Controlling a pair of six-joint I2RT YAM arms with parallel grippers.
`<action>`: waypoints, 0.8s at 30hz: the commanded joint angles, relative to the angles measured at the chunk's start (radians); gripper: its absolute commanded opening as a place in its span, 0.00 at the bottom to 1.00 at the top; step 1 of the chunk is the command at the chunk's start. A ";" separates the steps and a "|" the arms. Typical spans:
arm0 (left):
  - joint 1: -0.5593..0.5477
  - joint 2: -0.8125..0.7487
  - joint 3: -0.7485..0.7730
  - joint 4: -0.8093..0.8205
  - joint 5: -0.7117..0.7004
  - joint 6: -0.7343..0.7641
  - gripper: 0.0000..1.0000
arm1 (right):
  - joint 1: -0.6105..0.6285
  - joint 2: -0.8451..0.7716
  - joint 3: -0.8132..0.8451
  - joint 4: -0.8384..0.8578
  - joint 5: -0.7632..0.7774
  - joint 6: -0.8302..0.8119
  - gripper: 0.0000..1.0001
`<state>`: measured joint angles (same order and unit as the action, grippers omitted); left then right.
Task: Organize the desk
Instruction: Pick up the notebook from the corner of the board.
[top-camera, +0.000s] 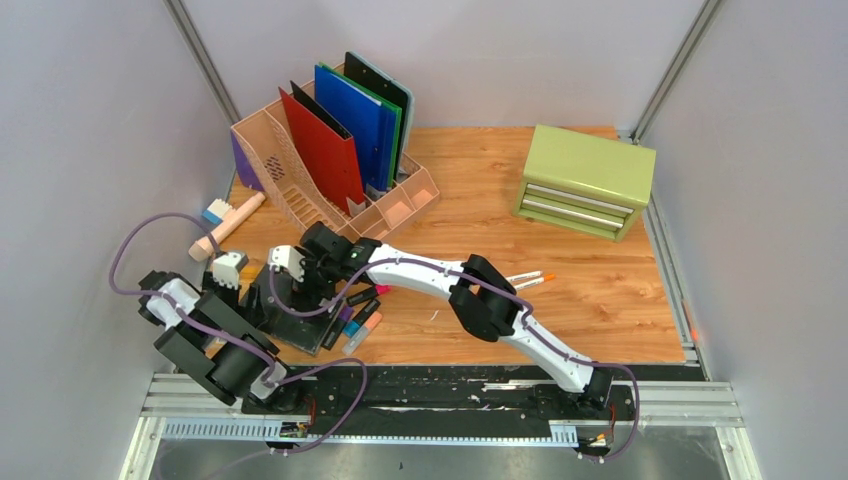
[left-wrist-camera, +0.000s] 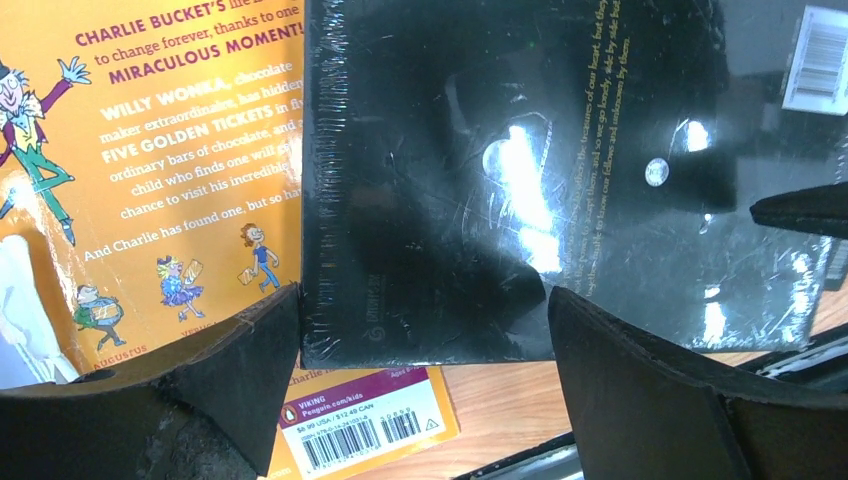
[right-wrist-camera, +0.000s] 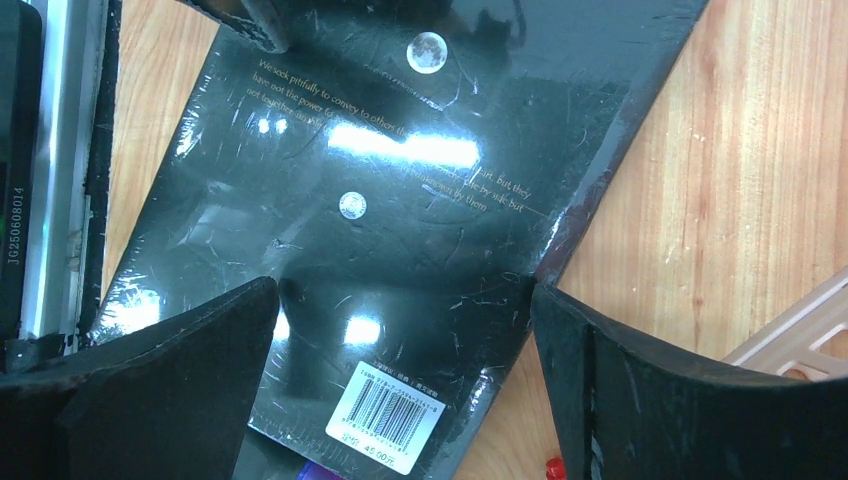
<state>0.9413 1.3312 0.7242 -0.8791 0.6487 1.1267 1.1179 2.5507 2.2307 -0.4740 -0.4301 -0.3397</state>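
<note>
Left tool (left-wrist-camera: 420, 310) and right tool (right-wrist-camera: 400, 300) hover spread wide over the wrapped black book (right-wrist-camera: 380, 200); crowded so close they may collide, or the slick wrap may slip.

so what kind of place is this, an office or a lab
Probably a robot test cell staged as an office desk: plain grey walls box in a wooden desk holding a file organizer of folders and a small green drawer cabinet.
</note>
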 joint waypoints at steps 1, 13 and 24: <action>-0.013 -0.057 -0.041 -0.051 0.051 0.100 0.97 | -0.019 0.008 0.027 -0.127 0.032 0.034 1.00; -0.013 -0.082 -0.084 0.063 0.019 0.043 0.95 | -0.029 0.123 0.175 -0.160 0.066 0.072 1.00; -0.013 -0.105 -0.103 0.106 0.006 0.011 0.93 | -0.028 0.185 0.209 -0.160 0.003 0.086 1.00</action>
<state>0.9363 1.2541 0.6453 -0.8227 0.6472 1.1481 1.0981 2.6663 2.4294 -0.5850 -0.4271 -0.2665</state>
